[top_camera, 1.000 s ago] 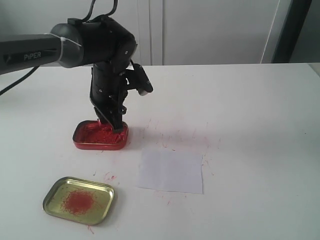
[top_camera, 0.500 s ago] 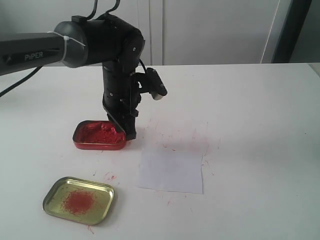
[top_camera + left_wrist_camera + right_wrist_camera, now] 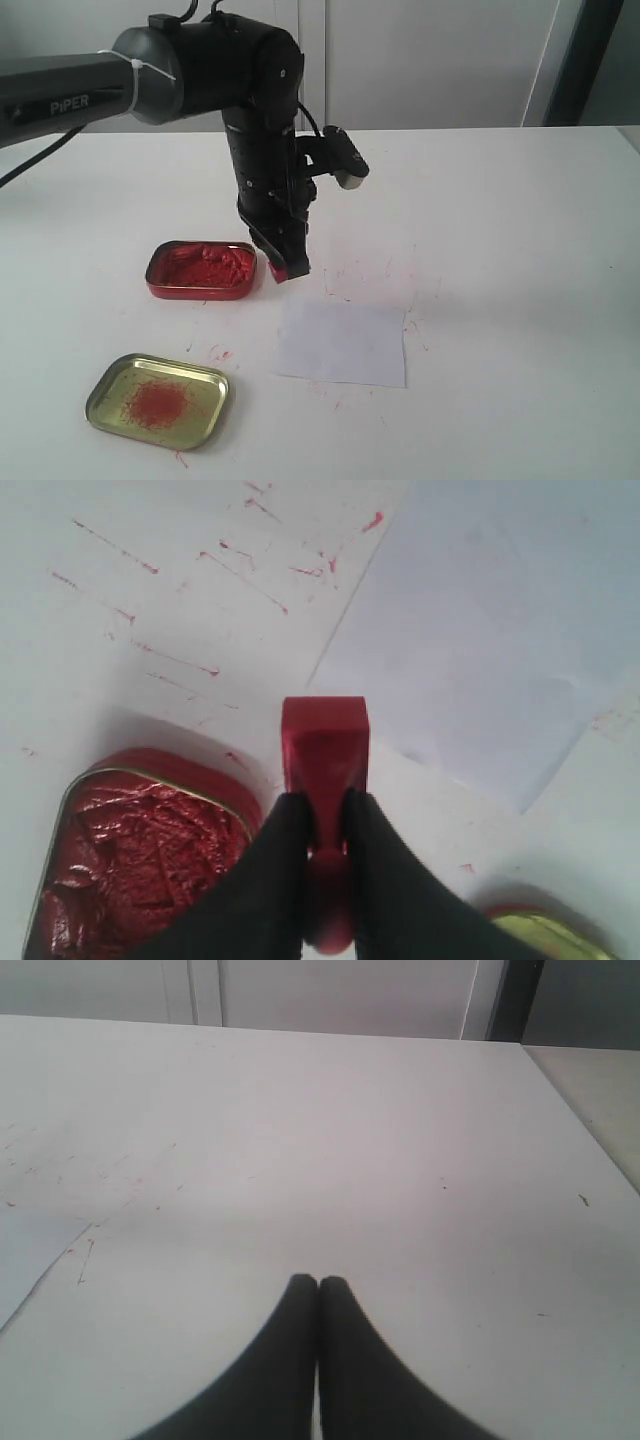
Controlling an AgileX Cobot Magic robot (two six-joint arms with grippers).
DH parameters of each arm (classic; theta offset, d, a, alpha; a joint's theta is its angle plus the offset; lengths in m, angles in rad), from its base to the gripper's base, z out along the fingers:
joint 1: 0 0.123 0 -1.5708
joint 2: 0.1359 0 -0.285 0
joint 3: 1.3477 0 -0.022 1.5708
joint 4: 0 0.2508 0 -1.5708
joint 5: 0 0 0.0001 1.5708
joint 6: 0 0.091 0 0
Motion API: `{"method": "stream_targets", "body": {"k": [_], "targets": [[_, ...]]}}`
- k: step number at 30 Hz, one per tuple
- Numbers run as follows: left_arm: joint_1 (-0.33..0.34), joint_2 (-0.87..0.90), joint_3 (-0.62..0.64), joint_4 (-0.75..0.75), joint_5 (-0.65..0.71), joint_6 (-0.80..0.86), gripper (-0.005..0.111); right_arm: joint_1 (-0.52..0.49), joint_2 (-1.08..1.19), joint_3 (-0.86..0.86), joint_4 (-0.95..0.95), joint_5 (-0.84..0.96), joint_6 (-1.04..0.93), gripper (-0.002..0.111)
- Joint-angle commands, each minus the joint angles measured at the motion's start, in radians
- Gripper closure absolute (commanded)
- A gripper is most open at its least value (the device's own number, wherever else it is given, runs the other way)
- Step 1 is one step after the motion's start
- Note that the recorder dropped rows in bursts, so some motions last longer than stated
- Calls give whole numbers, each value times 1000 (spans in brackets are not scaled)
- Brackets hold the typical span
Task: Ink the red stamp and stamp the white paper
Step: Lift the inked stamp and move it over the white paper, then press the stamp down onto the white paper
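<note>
My left gripper (image 3: 289,262) (image 3: 325,802) is shut on the red stamp (image 3: 282,271) (image 3: 324,745), holding it by its narrow handle with the block end pointing down. The stamp hangs above the table between the red ink tin (image 3: 201,270) (image 3: 130,860) and the white paper (image 3: 342,341) (image 3: 500,630). The paper lies flat just right of and nearer than the stamp. My right gripper (image 3: 318,1282) is shut with nothing in it, over bare table; it does not show in the exterior view.
A gold tin lid (image 3: 158,400) with red smears lies at the front left. Red ink streaks (image 3: 350,275) mark the table behind the paper. The white table's far edge meets a wall and cabinet doors.
My left arm has lifted the stamp out of the ink tin and carried it right, past the tin's edge toward the paper.
</note>
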Motion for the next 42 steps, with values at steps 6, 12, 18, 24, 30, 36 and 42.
{"method": "stream_targets", "body": {"k": [6, 12, 18, 24, 30, 36, 42], "targets": [[-22, -13, -4, -147, 31, 67, 107, -5, -5, 5, -6, -16, 1, 108], [-84, -8, -4, -145, 31, 80, 107, -5, -5, 5, -6, -16, 1, 108], [-114, 31, -4, -115, 50, 80, 107, -5, -5, 5, -6, -16, 1, 108], [-131, 59, -4, -76, 50, 76, 107, -5, -5, 5, -6, -16, 1, 108], [-135, 92, -4, -30, 47, 66, 107, -5, -5, 5, -6, -16, 1, 108], [-135, 118, -4, -7, 40, 54, 107, -5, -5, 5, -6, -16, 1, 108], [-135, 124, -4, 19, 16, 54, 107, -5, -5, 5, -6, -16, 1, 108]]}}
